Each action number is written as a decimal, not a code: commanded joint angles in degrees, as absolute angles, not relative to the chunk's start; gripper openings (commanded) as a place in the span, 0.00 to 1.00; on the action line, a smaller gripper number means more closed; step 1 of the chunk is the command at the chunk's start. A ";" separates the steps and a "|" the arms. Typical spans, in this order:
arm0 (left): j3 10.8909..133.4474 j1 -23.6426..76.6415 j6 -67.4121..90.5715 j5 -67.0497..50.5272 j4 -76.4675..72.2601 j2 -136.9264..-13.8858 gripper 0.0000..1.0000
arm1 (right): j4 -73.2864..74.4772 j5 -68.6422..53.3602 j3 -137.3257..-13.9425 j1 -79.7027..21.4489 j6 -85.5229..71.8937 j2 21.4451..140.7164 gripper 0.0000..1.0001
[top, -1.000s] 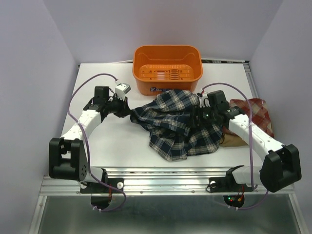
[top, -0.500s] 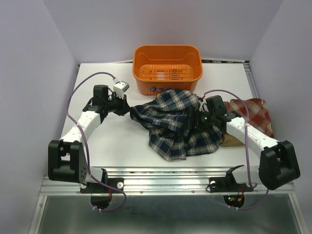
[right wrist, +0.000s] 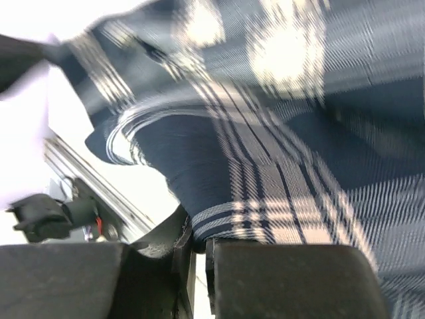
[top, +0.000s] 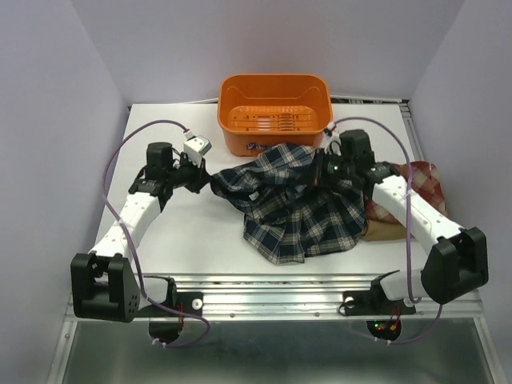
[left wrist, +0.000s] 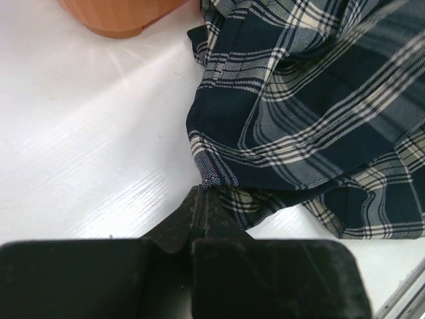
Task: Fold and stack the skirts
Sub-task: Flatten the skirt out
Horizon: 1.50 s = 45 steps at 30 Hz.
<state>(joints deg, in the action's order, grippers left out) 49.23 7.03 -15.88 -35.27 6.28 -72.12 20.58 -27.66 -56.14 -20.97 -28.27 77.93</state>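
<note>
The navy-green-white plaid skirt (top: 296, 210) lies crumpled in the middle of the table. My left gripper (top: 210, 182) is shut on its left corner, with the cloth pinched at the fingertips (left wrist: 201, 194) in the left wrist view. Near the basket, my right gripper (top: 320, 171) is shut on the skirt's upper right part. A fold of plaid skirt (right wrist: 299, 133) runs down between its jaws (right wrist: 196, 240), and that view is blurred. The red-and-white plaid skirt (top: 430, 179) lies at the right, partly behind the right arm. The tan skirt (top: 384, 230) shows beneath the plaid one's right edge.
An orange plastic basket (top: 274, 98) stands at the back centre, its front wall touching the plaid skirt; its corner (left wrist: 119, 16) shows in the left wrist view. The table's front edge has a metal rail (top: 272, 284). Purple walls close in both sides.
My right gripper shut on the plaid skirt and moved back toward the basket, lifting the cloth. My left arm shifted slightly left, still holding the corner.
</note>
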 commanded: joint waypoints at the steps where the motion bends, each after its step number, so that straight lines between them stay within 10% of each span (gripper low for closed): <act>1: 52.64 6.94 -24.77 -35.16 8.78 -67.16 0.00 | 19.76 -29.27 -71.06 -20.22 -22.43 74.45 0.01; 10: 61.50 6.86 -27.14 -16.18 7.72 -58.28 0.00 | 30.11 -12.25 -94.96 -20.21 -3.47 76.01 0.01; 15: 69.51 6.94 -42.59 -24.59 25.98 -53.71 0.00 | 44.27 -9.57 -103.17 -20.21 10.00 76.64 0.01; 23: 77.07 6.94 -45.71 -28.48 45.43 -46.23 0.00 | 70.56 -20.74 -106.07 -20.21 20.03 74.09 0.01; 36: 66.18 7.38 -36.65 -30.31 39.03 -57.29 0.00 | 70.76 -21.88 -102.30 -20.21 30.76 93.41 0.01; 45: 59.78 28.63 -40.95 -28.49 32.01 -64.07 0.65 | 65.92 -20.74 -104.32 -16.98 20.57 104.67 0.01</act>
<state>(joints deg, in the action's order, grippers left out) 62.06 21.71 -38.72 -28.97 37.43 -66.61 69.58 -20.75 -102.59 -19.79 24.99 107.15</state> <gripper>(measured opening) 0.584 0.079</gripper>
